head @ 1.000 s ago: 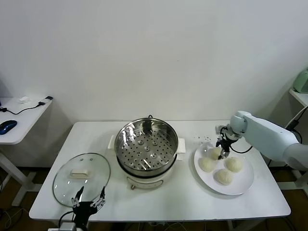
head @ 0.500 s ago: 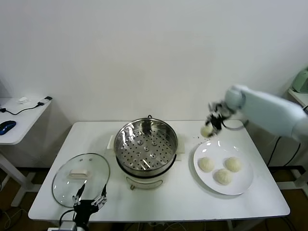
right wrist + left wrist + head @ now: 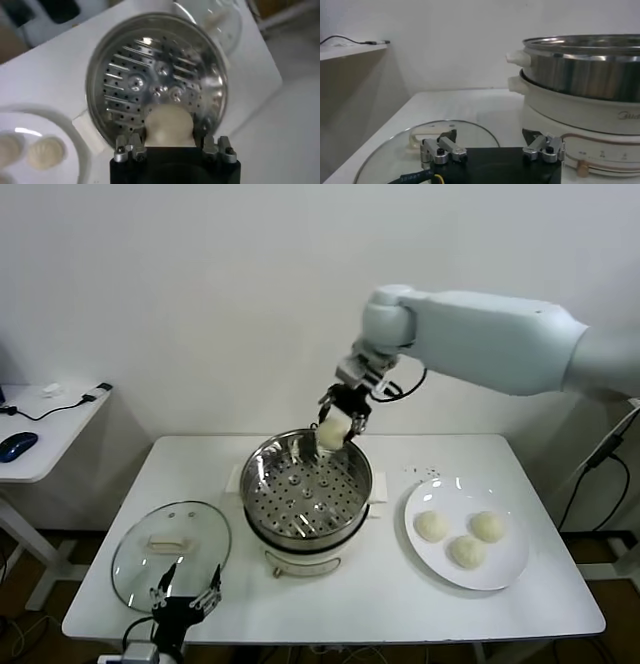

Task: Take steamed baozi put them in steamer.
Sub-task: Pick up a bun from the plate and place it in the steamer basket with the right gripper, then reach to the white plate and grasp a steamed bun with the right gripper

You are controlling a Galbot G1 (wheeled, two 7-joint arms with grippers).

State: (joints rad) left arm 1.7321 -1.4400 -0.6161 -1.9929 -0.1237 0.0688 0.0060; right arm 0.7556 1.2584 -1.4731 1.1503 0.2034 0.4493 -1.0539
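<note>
Holding one baozi (image 3: 331, 433) w/ right gripper (image 3: 338, 422) fingers clamped on it, above steamer's (image 3: 306, 489) far rim. Other three on plate (image 3: 500, 564). Left gripper (image 3: 185, 605) fingers spread wide, parked near glass lid (image 3: 170, 543) at counter (image 3: 400, 604) edge.

Right gripper (image 3: 337, 424) carried one baozi (image 3: 331, 433) from plate (image 3: 505, 569) to over steamer (image 3: 305, 489).

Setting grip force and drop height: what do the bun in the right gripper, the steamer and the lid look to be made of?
Baozi in the right gripper: soft matte cream dough, probably. Steamer: polished stainless steel, mirror glare, perforated tray, over a glossy cream base, likely plastic. Lid: clear glass, table visible through it.
</note>
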